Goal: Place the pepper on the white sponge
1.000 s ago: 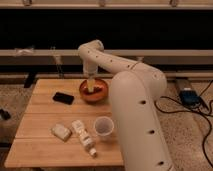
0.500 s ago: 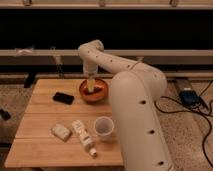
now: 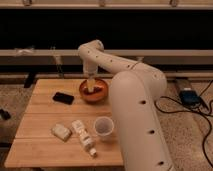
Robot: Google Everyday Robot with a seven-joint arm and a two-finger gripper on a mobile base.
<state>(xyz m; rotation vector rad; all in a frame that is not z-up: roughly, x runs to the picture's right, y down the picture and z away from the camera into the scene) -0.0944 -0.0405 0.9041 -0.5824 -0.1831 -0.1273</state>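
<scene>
Wooden surface (image 3: 45, 112) carries the white sponge (image 3: 61, 131) near-left. End effector (image 3: 90, 85) hangs above the far bowl (image 3: 93, 93), aperture open; pepper unseen. Grip centrally before lifting.

You're looking at a wooden table (image 3: 45, 114) sitting on speckled floor (image 3: 192, 142) — dark panels (image 3: 150, 30) and a pale rail (image 3: 175, 54) running behind.

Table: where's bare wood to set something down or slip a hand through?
Bare wood: the picture-left strip of the table, the band between the black rectangle and the sponge, and the near corner below the sponge. Crowded: sponge, bottle and cup sit close together; the pincer is above the bowl.
</scene>
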